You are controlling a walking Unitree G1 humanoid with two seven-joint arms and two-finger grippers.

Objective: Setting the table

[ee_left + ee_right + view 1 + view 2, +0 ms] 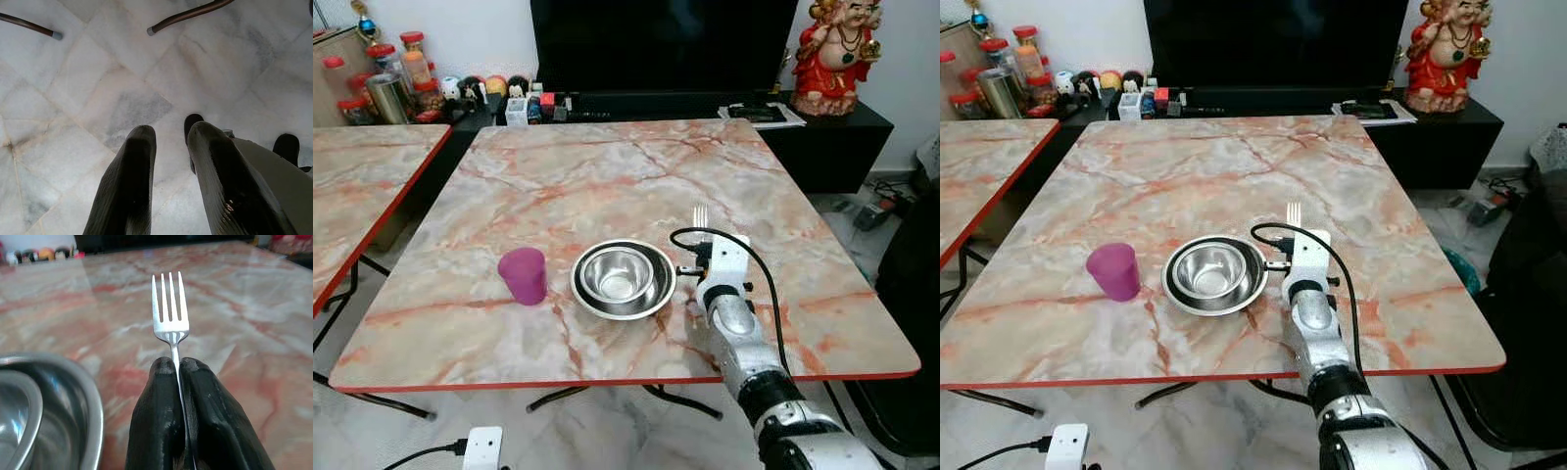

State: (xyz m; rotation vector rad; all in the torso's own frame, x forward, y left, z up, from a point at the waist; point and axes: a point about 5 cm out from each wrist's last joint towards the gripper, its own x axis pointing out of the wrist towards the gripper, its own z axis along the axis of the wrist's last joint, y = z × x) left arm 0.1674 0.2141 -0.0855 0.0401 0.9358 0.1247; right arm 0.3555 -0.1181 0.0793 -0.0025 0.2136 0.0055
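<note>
My right tool is clamped on the handle of a fork, the two black fingers pressed together with the thin stem between them and the tines pointing away over the marble-patterned bench. From the head views the fork sits just to the right of a steel bowl, which is nested inside a wider steel plate near the front edge of the bench. The fork's tines are held above the bench, not touching it. A purple cup stands upright just left of the plate, close but apart from it.

My left tool hangs down over the pale tiled floor (two bench legs show at the far side), its fingers slightly apart and holding nothing.

At the back, beyond the bench, stand a dark television, a red figurine and a cluster of jars. A second bench stands to the left.
</note>
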